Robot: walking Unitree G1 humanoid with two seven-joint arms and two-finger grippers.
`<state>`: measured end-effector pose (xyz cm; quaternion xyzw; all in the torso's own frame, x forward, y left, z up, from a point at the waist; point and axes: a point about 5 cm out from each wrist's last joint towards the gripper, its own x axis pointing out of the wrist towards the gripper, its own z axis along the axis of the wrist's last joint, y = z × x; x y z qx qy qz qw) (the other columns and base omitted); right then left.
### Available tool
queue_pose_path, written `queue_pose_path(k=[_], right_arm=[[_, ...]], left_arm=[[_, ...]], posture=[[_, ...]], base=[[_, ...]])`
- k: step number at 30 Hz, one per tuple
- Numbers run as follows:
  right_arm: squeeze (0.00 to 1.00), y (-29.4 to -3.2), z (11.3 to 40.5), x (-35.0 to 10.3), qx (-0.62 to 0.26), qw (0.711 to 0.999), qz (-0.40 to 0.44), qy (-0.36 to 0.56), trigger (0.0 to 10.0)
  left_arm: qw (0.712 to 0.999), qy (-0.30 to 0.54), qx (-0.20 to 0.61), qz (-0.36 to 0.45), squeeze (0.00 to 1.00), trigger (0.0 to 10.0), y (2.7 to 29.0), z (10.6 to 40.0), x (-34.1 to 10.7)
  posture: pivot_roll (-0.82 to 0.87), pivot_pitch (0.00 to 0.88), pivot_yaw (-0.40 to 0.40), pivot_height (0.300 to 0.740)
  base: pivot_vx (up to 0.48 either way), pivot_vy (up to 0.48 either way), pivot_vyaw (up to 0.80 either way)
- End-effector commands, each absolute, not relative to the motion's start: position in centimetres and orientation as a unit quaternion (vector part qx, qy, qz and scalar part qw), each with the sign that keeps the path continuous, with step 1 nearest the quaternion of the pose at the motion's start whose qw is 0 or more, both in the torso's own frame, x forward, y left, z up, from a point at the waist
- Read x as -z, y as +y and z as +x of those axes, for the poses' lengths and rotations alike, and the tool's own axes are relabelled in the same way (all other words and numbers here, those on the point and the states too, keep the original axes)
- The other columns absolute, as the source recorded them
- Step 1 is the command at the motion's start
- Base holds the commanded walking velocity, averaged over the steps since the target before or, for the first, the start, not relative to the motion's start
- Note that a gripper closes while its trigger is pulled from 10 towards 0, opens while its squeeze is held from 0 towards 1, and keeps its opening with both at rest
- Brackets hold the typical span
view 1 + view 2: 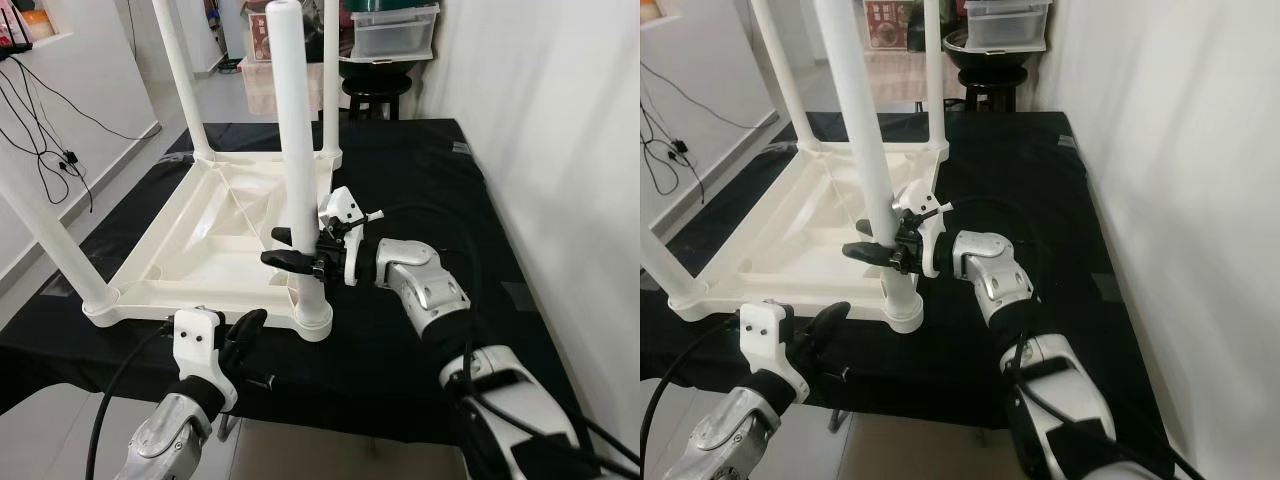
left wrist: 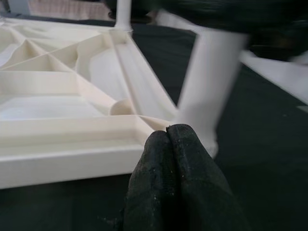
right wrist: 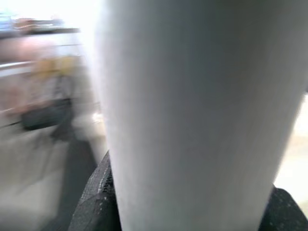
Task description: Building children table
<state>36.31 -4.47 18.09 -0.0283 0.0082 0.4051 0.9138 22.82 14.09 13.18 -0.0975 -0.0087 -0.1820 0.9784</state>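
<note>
**Four legs up, the near one still in the robot's grasp**

Four white legs stand upright from the corners of the upturned children's table top [image 1: 215, 245], which lies ribbed underside up on a black cloth [image 1: 420, 180]. The landmark here is the near-right leg [image 1: 290, 130], seated in its round corner socket [image 1: 314, 318] at the edge closest to the robot.

The right gripper [image 1: 300, 252] reaches in from the side away from the table top and its black jaws are clenched around this leg a little above the socket; in the right wrist view the white tube sits between the two dark fingers [image 3: 96, 197]. The left gripper [image 1: 245, 335] hovers low, just in front of the table top's near edge and to the left of the socket, its jaws pressed together on nothing, with the finger pads [image 2: 178, 159] meeting tip to tip.

By my reading, the step in hand is seating or tightening this last leg. The next move likely calls for pressing or turning it fully home while the table top is kept from sliding on the cloth, then letting go without tilting it.

Beyond the far legs, well behind the landmark leg, clear plastic storage boxes [image 1: 394, 30] are stacked on a dark stool [image 1: 375, 90]; their contents cannot be made out. Black cables [image 1: 45, 130] trail down the wall far to the left.
</note>
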Motion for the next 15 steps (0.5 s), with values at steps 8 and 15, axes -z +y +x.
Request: queue_pose_path(k=[8, 15], right_arm=[[0.00, -5.1, 34.5, -13.5, -0.300, 0.949, -0.010, 0.100, 0.0], [0.25, -4.4, 35.0, -14.6, -0.293, 0.951, -0.014, 0.098, 10.0]], left_arm=[[0.978, -0.007, 0.185, -0.094, 0.00, 10.0, 14.2, 22.8, -13.3], [0.979, -0.010, 0.179, -0.094, 0.00, 10.0, 14.1, 22.8, -13.3]], posture=[[-0.02, 0.027, 0.028, 0.740], [-0.01, 0.026, 0.024, 0.740]], base=[[0.000, 0.000, 0.00], [0.000, 0.000, 0.00]])
